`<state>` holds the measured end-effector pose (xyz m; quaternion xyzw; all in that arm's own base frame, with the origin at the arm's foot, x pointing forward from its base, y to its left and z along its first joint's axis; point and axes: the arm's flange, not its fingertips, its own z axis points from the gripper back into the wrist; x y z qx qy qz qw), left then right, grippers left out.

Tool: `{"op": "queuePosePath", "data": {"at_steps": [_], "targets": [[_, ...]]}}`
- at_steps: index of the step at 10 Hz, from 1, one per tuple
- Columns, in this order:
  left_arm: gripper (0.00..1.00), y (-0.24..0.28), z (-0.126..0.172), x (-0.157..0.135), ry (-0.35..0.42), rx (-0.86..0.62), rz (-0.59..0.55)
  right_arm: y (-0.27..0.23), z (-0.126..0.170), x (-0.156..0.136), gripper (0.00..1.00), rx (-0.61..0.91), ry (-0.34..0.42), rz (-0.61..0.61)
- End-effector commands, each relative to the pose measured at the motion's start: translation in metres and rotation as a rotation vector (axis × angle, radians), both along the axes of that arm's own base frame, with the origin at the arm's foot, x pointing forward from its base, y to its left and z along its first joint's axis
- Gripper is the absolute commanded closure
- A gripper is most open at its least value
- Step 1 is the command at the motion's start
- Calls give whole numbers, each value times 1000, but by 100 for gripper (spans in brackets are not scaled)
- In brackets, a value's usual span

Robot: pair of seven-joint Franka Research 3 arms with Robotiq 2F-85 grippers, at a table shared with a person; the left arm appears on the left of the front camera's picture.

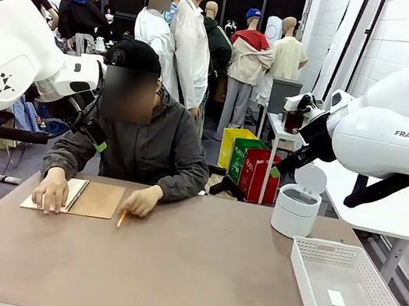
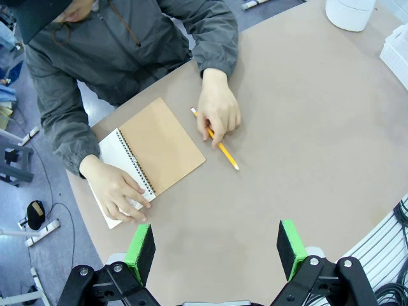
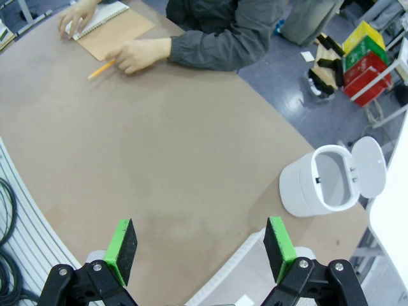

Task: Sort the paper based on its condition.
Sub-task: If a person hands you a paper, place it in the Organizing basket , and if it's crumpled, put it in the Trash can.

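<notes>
The paper as a loose sheet is out of view. A spiral notebook (image 2: 162, 146) with a brown cover lies open at the table's far left, in front of the seated person. One hand (image 2: 118, 191) presses on its white page (image 2: 113, 150). The other hand (image 2: 220, 111) rests on a yellow pencil (image 2: 223, 150) beside it. My left gripper (image 2: 217, 252) hangs open high above the table, near the notebook, with nothing between its green pads. My right gripper (image 3: 201, 245) is open too, high over the table's right part, holding nothing.
A white lidded bin (image 1: 295, 209) stands open at the back right. In front of it is a white plastic basket (image 1: 302, 275) with a small white label (image 1: 336, 297) on its floor. Bare brown table (image 1: 190, 277) spreads across the middle.
</notes>
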<state>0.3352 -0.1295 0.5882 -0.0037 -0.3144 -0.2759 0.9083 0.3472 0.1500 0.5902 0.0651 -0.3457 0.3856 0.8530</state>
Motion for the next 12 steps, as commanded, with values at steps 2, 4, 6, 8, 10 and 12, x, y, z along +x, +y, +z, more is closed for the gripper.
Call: {"op": "queuePosePath", "data": {"at_steps": [2,4,6,8,10,12], "targets": [[0,0,2,1,1,1,0,0,0,0,0,1,1,1],[0,0,2,1,1,1,0,0,0,0,0,1,1,1],[0,0,2,1,1,1,0,0,0,0,0,1,1,1],[0,0,2,1,1,1,0,0,0,0,0,1,1,1],[0,0,2,1,1,1,0,0,0,0,0,1,1,1],[0,0,2,1,1,1,0,0,0,0,0,1,1,1]]}}
